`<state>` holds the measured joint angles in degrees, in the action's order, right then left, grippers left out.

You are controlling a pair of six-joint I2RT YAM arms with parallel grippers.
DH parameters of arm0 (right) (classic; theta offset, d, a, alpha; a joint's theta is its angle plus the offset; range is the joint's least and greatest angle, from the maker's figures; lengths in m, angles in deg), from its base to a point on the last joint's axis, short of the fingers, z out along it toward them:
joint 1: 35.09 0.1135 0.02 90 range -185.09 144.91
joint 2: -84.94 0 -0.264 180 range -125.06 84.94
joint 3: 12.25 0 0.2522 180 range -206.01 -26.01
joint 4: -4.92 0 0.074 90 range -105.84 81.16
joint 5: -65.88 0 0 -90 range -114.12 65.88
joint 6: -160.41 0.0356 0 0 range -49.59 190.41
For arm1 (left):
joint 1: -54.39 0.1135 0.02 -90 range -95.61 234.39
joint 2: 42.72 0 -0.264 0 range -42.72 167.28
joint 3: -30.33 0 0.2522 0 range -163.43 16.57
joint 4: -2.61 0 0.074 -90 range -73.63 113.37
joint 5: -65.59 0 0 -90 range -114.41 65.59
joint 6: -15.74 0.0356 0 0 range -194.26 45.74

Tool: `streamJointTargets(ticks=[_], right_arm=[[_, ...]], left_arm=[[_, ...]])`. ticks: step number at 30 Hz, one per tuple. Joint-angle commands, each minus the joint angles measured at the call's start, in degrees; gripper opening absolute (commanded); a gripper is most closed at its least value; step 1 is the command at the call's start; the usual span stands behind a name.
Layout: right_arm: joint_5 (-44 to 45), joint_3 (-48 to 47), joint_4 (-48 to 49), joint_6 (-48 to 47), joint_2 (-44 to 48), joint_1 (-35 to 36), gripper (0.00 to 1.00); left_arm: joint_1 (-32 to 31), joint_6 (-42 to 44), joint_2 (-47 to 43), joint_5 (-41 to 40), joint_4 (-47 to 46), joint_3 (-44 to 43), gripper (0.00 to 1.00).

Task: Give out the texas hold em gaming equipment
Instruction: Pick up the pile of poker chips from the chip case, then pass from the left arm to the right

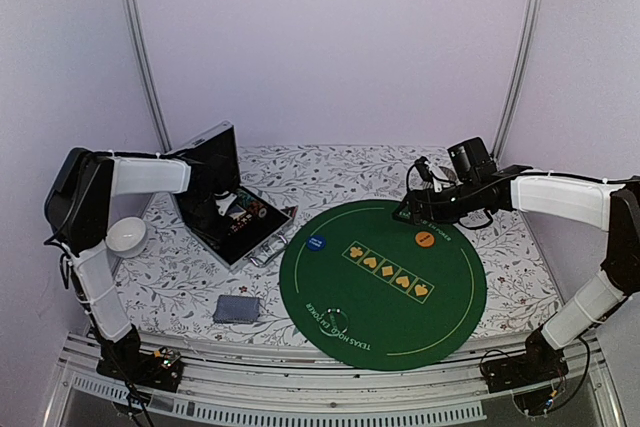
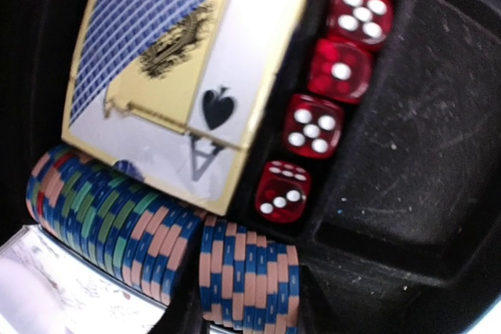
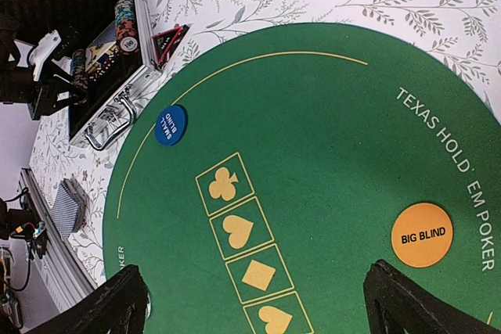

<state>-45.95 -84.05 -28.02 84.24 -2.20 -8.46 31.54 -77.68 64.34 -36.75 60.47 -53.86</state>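
Left hand (image 1: 218,209) is down in the case (image 3: 117,103), just above the chips (image 2: 156,232); it is gripping some of them. Right hand (image 3: 254,271) hangs wide over the mat (image 3: 313,138).

The mat (image 3: 313,154) is looking like matt green felt, its yellow print lying flat and unshiny. The cloth (image 1: 180,282) under it is reading as soft printed fabric. The case (image 3: 106,111) is gleaming at its rim and handle (bright ribbed metal), while its lining (image 2: 407,115) is showing dull, scuffed black. The dice (image 2: 311,124) are glinting like clear, glossy red plastic. The chips (image 2: 243,271) are looking smooth and low-sheen. The blue disc (image 3: 170,125) and orange disc (image 3: 422,235), near the mat's edge, are looking smooth and matt.
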Motion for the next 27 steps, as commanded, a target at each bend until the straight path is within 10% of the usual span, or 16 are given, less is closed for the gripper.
streamJointTargets(ticks=[1, 16, 27], right_arm=[[-1.05, -0.57, -0.16, -0.97, 0.34, 0.35, 0.99], [-0.33, -2.06, 0.52, -1.70, 4.46, 1.61, 0.99], [23.20, -5.13, 17.70, -22.76, 6.03, 27.24, 0.99]], left_arm=[[0.53, -0.41, 0.51, -0.07, 0.44, -0.73, 0.05], [-1.58, -4.57, -17.19, 3.76, 0.64, -5.79, 0.00], [-11.19, -17.56, -26.84, 31.34, -19.48, -1.07, 0.00]])
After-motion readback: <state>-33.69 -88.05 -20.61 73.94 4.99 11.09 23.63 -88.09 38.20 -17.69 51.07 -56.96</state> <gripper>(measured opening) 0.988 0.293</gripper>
